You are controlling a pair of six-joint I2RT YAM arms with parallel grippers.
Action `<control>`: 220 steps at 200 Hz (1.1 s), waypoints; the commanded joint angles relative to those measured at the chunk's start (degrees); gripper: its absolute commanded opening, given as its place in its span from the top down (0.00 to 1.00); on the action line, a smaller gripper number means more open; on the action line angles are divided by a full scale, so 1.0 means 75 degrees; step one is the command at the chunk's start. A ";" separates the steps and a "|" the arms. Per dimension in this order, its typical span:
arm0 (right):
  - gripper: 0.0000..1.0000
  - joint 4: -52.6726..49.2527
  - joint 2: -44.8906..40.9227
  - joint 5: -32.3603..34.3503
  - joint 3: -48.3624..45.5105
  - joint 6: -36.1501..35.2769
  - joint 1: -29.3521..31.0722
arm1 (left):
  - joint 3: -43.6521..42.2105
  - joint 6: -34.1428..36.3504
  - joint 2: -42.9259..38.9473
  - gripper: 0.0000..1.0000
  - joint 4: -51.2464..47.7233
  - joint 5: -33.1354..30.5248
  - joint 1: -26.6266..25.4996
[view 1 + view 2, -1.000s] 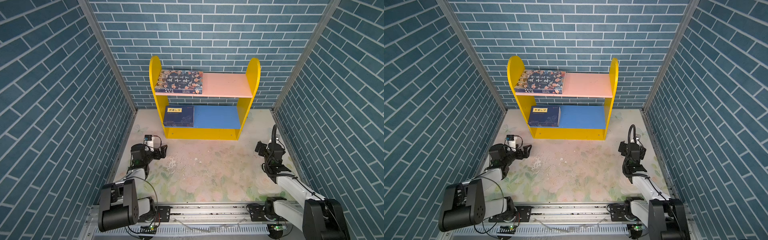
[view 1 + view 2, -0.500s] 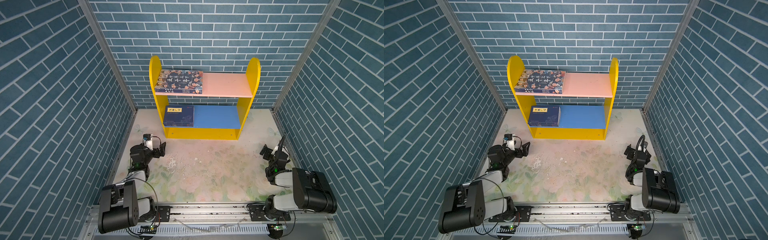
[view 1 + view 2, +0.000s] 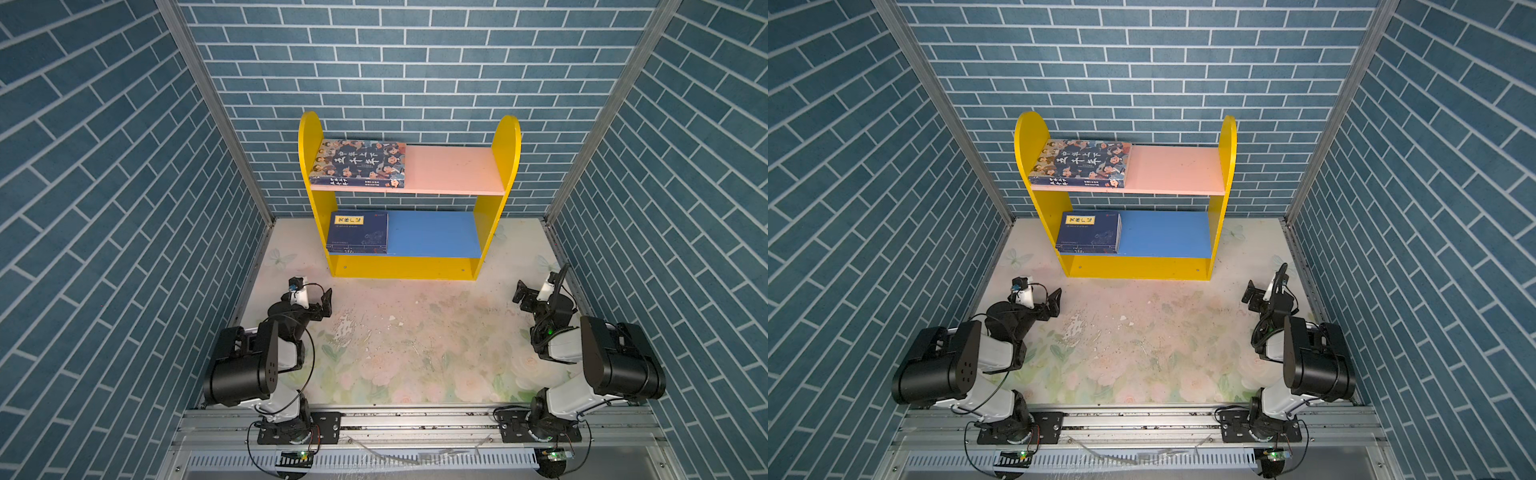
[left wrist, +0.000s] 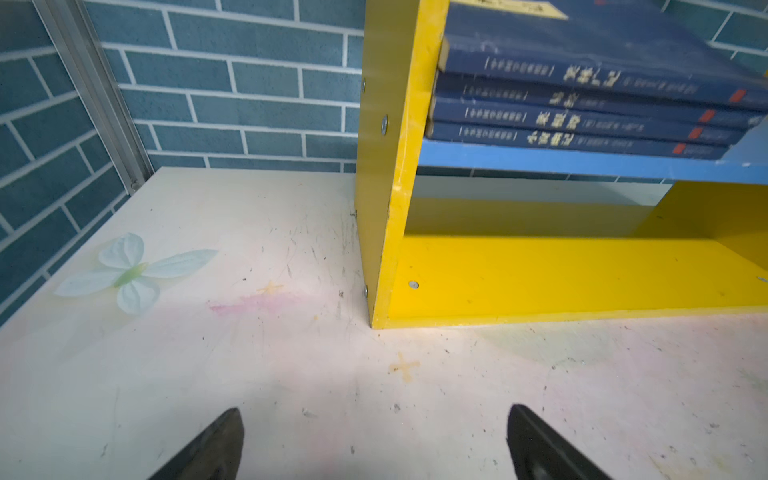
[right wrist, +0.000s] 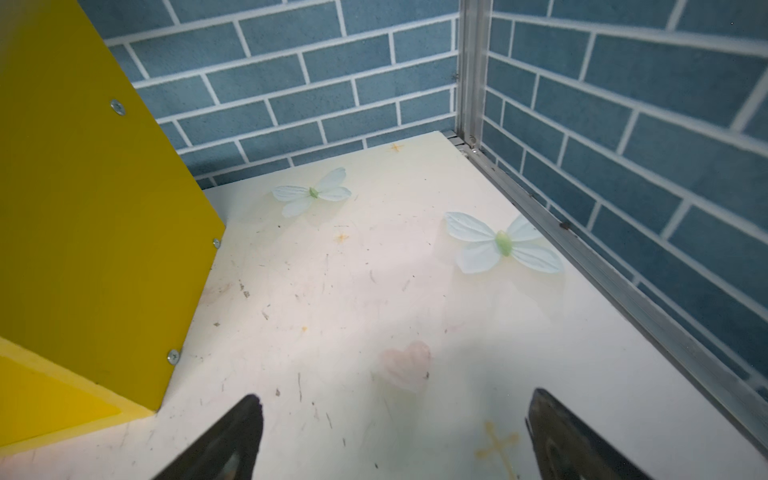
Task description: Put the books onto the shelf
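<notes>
As your left gripper (image 4: 374,411) and right gripper (image 5: 395,397) sat open, empty, cartoon-faced book (image 3: 359,163) and four navy books (image 4: 582,104) lay on the shelf (image 3: 506,158); nothing looked left to place.

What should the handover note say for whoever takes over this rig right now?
Left gripper: jaws open, empty, low over the table in front of the shelf's left side.
Right gripper: jaws open, empty, by the table's right edge.
Books: cartoon-face book lies flat at the left end of the pink upper board; four navy books are stacked flat at the left end of the blue lower board.
Done: all five are shelved.
Left: nothing visible; no book lies on the table.
</notes>
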 commanded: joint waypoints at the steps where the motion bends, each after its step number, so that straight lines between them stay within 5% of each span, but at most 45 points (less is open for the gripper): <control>1: 0.02 -0.0737 -0.0115 -0.0537 0.0244 -0.0481 -0.0004 | 0.0175 0.0070 0.0098 0.00 0.0597 -0.0167 -0.0045; 78: 0.01 0.1216 -0.0049 0.0295 -0.0773 -0.0202 -0.0004 | 0.0533 0.0191 -0.0116 0.00 -0.0367 -0.0299 -0.0165; 132: 0.01 -0.0889 -0.0134 -0.0783 0.0314 -0.0624 0.0005 | 0.0847 0.0363 -0.0210 0.00 -0.1097 -0.0330 -0.0293; 220: 0.01 -0.0895 -0.0111 -0.0814 0.0337 -0.0633 0.0018 | 0.0914 0.0413 -0.0236 0.00 -0.1258 -0.0348 -0.0338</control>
